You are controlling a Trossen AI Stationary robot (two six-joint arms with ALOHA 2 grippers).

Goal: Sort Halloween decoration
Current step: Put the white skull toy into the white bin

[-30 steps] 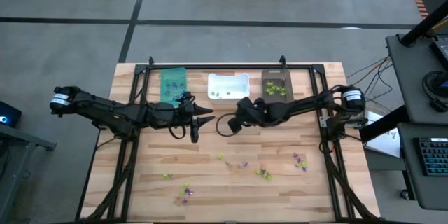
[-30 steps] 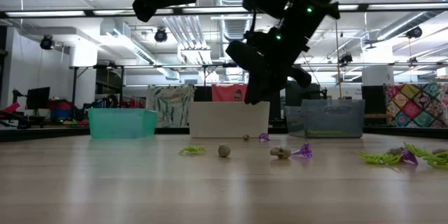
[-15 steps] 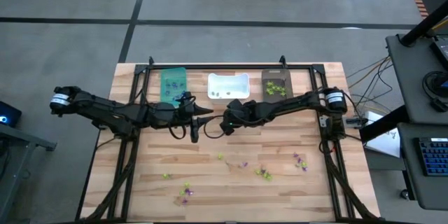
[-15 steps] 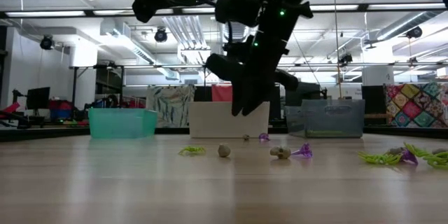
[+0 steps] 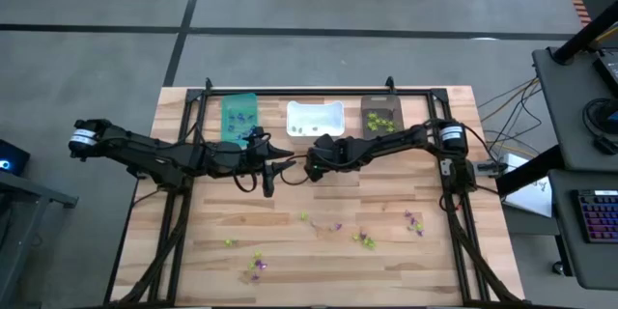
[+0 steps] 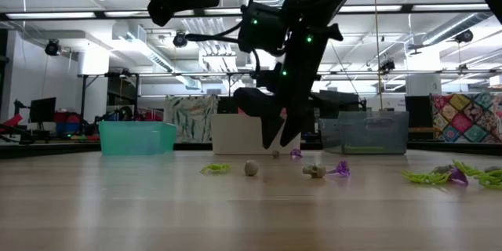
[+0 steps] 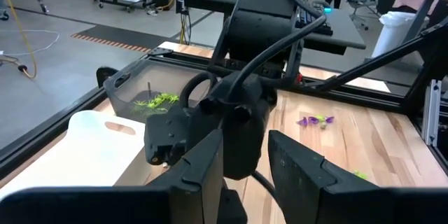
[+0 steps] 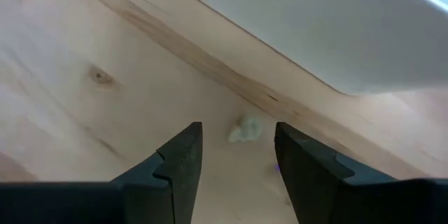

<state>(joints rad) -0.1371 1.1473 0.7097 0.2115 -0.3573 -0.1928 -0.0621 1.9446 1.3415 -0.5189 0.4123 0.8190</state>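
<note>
**Right tool poised over a pale trinket beside the white bin**

The right tool (image 8: pixel 234 164) hangs low over the table (image 5: pixel 290 251) with its two fingers spread apart and nothing between them but bare wood. Just ahead of the fingertips, lined up with the gap, lies a small pale trinket (image 8: pixel 245 129). It sits on the table just outside the wall of the white bin (image 8: pixel 336 28), not in it. In the low view the same tool (image 6: pixel 276 135) points down close to the boards, in front of that bin.

The left tool (image 5: pixel 275 162) waits just to the side of the right one, held above the table near the teal bin (image 5: pixel 238 116); its fingers (image 7: pixel 203 168) stand partly apart and nothing shows between them.

Most of the other trinkets lie well behind the right tool, toward the near edge of the table: purple and green pieces (image 5: pixel 363 238) scattered loosely, more of them (image 5: pixel 255 266) farther over. Some green ones already rest in the dark bin (image 5: pixel 380 106).

The pale piece looks light, hard and lumpy, so it will likely skid or pop out if pinched off centre. The best hold is probably across its widest part, with the fingers set down on either side until they nearly touch the wood, then closed gently. Its nearness to the bin wall leaves little room on that side.
</note>
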